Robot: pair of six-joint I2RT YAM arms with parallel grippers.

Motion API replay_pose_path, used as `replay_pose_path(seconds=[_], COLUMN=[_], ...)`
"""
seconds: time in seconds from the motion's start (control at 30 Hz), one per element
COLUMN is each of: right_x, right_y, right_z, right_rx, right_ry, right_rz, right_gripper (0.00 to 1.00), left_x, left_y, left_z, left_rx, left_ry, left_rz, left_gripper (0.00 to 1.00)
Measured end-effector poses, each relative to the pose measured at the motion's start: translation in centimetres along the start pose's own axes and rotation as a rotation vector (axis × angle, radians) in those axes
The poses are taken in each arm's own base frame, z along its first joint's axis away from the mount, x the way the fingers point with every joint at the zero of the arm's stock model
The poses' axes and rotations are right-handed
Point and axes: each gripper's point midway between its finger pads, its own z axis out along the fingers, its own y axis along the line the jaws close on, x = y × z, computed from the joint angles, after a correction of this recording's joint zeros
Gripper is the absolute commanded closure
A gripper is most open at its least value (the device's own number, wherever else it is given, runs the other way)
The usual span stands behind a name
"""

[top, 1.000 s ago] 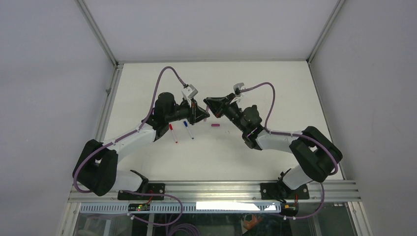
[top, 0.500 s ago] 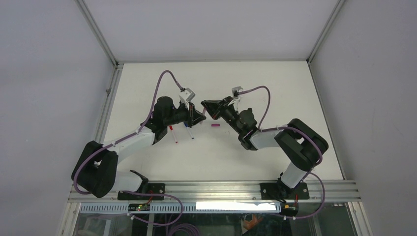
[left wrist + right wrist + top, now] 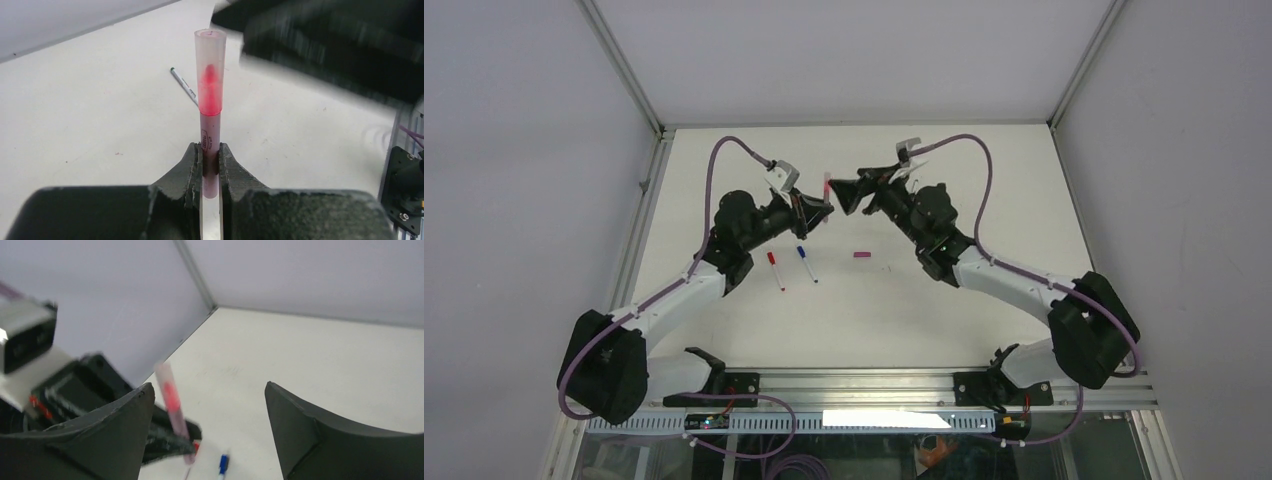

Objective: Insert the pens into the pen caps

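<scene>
The left tool [image 3: 210, 156] clamped a pink pen [image 3: 209, 131] upright, cap [image 3: 210, 52] on its tip. The right tool [image 3: 207, 390] stood beside the pen, jaws apart. If only loosely seated, the cap could be knocked off.

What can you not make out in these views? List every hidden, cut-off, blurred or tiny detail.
Right wrist: the held pen is blurred; the blue pen is cut off by the bottom edge.
Left wrist: the held pen's label is too small to read.
Top external: the magenta cap is too small to show its open end.
</scene>
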Motion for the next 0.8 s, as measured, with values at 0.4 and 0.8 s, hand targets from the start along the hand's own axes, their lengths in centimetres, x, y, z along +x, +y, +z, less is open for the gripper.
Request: replay_pose_path(seconds=[0.4, 0.8], right_x=[-10.0, 8.9], right_y=[-16.7, -29.9], right_z=[0.8, -6.4], right_rx=[0.731, 1.133], right_ry=[0.067, 0.723], right_rz=[-0.071, -0.005], right_gripper=[0.32, 0.37], left_x=[12.8, 15.9], left_y=[7.0, 9.4], left_z=[3.3, 2.8], left_rx=[-0.251, -0.373], left_ry=[0.513, 0.738], left_rz=[-0.146, -0.154], left_gripper=[1.0, 0.74])
